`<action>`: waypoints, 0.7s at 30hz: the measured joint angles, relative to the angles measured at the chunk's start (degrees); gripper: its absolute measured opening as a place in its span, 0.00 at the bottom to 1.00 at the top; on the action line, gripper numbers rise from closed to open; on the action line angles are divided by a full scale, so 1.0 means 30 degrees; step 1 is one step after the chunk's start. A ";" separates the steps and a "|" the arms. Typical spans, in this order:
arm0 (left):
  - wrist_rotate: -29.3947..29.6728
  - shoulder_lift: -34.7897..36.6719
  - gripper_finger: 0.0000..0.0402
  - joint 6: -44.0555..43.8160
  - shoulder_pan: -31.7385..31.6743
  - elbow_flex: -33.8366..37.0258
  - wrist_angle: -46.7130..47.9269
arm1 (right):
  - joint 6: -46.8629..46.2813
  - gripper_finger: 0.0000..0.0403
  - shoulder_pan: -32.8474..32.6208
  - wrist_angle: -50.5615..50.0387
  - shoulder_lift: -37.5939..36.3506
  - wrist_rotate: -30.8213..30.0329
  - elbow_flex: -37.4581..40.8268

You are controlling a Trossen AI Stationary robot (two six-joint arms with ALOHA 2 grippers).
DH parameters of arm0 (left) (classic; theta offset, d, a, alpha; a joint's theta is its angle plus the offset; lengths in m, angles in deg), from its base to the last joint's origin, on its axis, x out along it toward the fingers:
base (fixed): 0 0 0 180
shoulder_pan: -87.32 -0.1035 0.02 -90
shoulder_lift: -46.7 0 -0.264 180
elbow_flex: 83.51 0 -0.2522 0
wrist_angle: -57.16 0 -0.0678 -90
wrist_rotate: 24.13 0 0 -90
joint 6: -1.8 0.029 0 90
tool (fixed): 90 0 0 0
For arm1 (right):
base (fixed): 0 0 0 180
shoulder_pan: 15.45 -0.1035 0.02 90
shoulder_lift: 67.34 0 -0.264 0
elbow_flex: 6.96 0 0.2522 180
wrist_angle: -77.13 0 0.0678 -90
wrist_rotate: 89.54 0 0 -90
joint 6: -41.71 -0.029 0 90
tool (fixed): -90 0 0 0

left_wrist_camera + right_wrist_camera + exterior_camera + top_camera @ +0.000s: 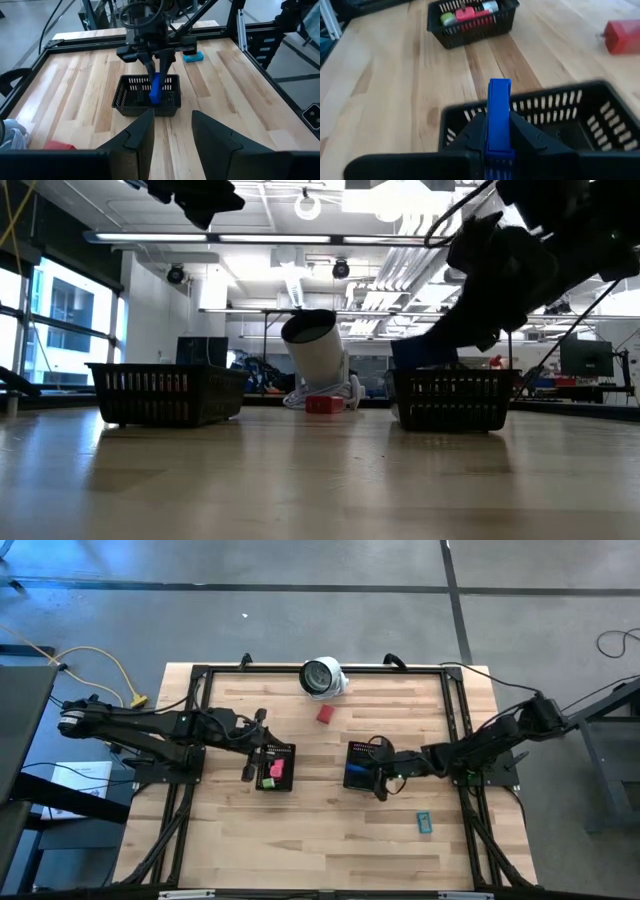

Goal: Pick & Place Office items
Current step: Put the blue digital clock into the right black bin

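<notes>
High view: looks straight down on my whole table (330,830).
Low view: sits at table height, looks across.
My wrist views: close, each facing the other arm's tray.
Shared: both trays, the red piece (325,714).

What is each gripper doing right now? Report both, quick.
Left gripper: open, empty, hovering high above the left black mesh tray.
Right gripper: shut on the flat blue plastic piece, over the right black mesh tray.
</notes>
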 joint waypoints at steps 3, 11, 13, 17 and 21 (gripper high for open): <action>-0.0081 0.0000 0.31 0.0000 0.0017 0.0000 0.0017 | -0.0638 0.11 0.0000 -0.0011 0.0000 -0.0030 0.0702; -0.0381 0.0000 0.31 0.0003 0.0033 0.0022 0.0007 | -0.1459 0.11 0.0000 0.3266 0.0000 0.0012 0.2219; -0.0388 0.0000 0.31 0.0006 0.0032 0.0029 0.0007 | -0.1452 0.11 0.0001 0.3179 0.0000 0.0050 0.2219; -0.0388 0.0000 0.31 0.0000 0.0026 0.0029 0.0007 | -0.1459 0.11 0.0000 0.2837 0.0000 0.0077 0.2219; -0.0396 0.0000 0.31 0.0000 0.0027 0.0029 0.0007 | -0.1561 0.11 0.0000 0.2706 0.0000 0.0167 0.2219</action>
